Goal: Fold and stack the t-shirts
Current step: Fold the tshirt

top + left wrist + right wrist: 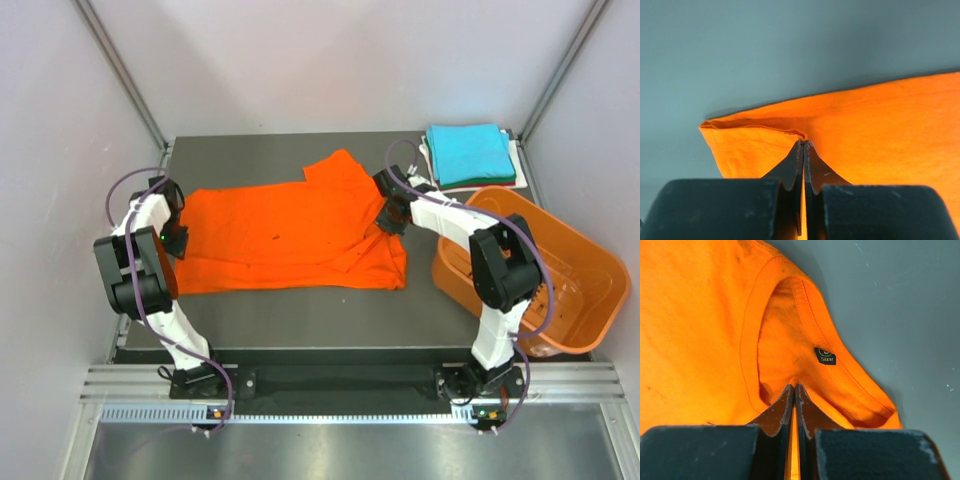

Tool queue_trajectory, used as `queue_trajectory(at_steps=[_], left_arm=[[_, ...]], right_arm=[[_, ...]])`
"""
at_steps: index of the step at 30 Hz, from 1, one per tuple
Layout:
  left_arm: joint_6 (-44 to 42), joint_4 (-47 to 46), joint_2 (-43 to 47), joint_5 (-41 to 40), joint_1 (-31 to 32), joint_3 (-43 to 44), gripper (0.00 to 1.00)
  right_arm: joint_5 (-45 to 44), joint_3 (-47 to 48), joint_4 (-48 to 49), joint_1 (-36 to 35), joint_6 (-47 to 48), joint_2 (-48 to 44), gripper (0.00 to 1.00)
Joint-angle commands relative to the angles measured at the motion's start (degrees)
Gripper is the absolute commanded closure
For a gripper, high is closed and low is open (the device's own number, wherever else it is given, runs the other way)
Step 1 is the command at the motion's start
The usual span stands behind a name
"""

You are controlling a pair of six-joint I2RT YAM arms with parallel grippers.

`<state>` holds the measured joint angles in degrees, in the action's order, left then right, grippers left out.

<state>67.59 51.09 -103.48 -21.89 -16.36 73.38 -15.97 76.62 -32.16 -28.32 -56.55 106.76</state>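
Observation:
A bright orange t-shirt (290, 235) lies spread across the dark table, hem to the left, collar to the right. My left gripper (176, 236) is shut on the hem edge of the orange t-shirt (880, 125), with cloth pinched between its jaws (803, 145). At the collar my right gripper (388, 218) is shut on the fabric of the orange t-shirt (700, 330), just below the black size tag (825, 356). A turquoise t-shirt (470, 153), folded square, tops a stack at the back right, with white and dark edges showing beneath it.
An orange slotted plastic basket (540, 270) hangs over the table's right edge, close to my right arm. Bare dark table (300, 320) shows in front of the shirt. Grey walls enclose the left, back and right sides.

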Motion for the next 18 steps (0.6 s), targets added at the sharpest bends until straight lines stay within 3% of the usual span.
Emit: queue_trajectory(at_steps=[1,18], left_arm=[[1.0,-0.7,3.5,-0.8,0.3,0.0,1.0],[2.6,-2.2,1.3,-2.8,0.3,0.4,1.0]], right_arm=[[-2.4,2.2,1.0,0.5,0.6,-4.2,1.0],[-2.7,7.1,6.1,1.2,8.5,-2.4,1.0]])
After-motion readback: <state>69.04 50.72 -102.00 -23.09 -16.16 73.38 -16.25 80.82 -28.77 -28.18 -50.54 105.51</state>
